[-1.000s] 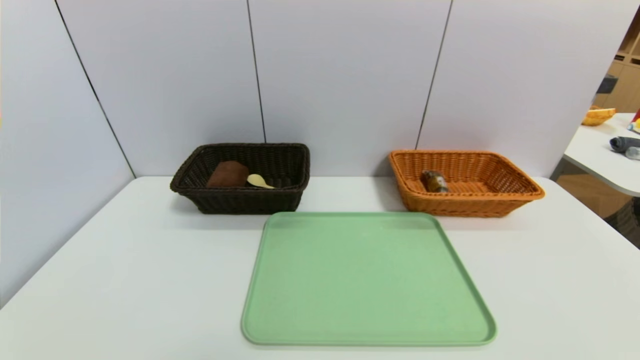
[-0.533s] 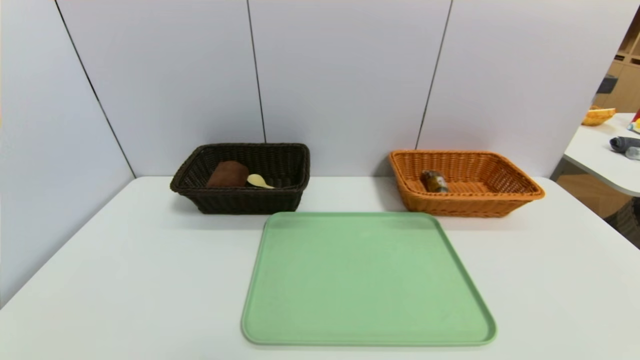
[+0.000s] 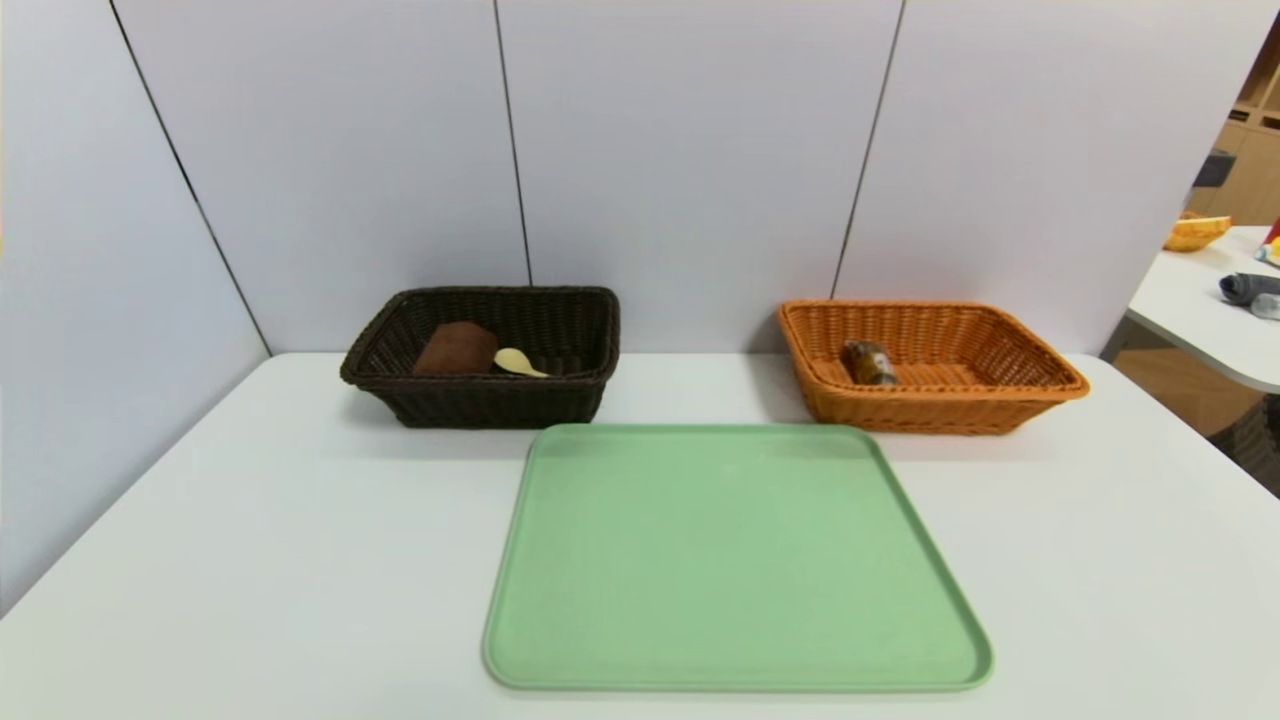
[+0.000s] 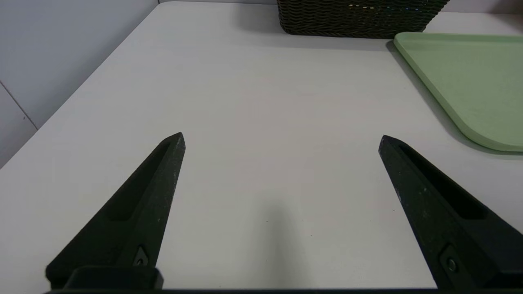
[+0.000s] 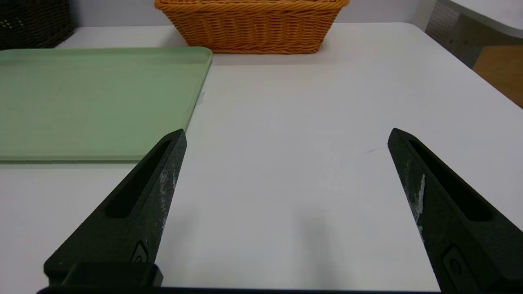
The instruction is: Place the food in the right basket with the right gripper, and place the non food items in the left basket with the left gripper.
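— Looking at the white table [image 3: 250, 560], what do you make of it?

— A pale green tray [image 3: 735, 560] lies flat in the middle, near side, with nothing on it. Behind it, at the far edge against the grey wall panels [image 3: 690, 150], stand two baskets, well apart.

— Which is which?

— The left basket [image 3: 485, 395], dark brown wicker, sits behind and to the left of the tray. The right basket [image 3: 935, 400], orange-tan with a flared rim, sits behind and to the right.

— And the things to be sorted?

— The brown rolled towel [image 3: 455, 350] lies inside the left basket, toward its left side, and the pale yellow spoon [image 3: 518, 362] rests just beside it, to its right; I cannot tell whether they touch. The spoon's handle is partly hidden from where I stand. The food [image 3: 867, 362], a small shiny brown-gold packet, lies in the right basket, toward its left end.

— Where are the arms?

— Both low at the near side, outside the overhead view. The left gripper [image 4: 282, 139] hangs over bare table left of the tray, its fingers [image 4: 151, 196] spread wide with nothing between them. The right gripper [image 5: 287, 134] hangs over bare table right of the tray, jaws likewise spread wide and holding nothing.

— Anything else around?

— A second table [image 3: 1200, 310] off to the far right, with a few odd items on it.
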Motion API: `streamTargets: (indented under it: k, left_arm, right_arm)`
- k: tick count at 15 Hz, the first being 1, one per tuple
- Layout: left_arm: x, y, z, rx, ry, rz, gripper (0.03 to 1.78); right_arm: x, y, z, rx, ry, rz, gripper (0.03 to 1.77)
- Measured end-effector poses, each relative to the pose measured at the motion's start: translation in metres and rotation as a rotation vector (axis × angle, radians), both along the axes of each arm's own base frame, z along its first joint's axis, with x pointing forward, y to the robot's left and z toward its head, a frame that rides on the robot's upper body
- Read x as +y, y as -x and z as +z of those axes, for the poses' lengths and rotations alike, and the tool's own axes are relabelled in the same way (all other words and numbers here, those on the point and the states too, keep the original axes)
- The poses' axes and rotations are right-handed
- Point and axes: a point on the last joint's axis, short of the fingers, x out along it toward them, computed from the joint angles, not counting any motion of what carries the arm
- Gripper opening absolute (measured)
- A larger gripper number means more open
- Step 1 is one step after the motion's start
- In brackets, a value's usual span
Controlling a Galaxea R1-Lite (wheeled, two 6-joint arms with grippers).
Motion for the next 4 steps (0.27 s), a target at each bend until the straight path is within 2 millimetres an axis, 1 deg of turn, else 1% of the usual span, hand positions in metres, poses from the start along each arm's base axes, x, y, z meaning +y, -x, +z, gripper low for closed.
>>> streamTargets:
  k: [4]
  left_arm:
    - [0.0,0.0,0.0,0.0,0.0,0.0,1.69]
  right_arm:
    - [0.0,0.0,0.0003,-0.003,-0.002,0.0,1.7]
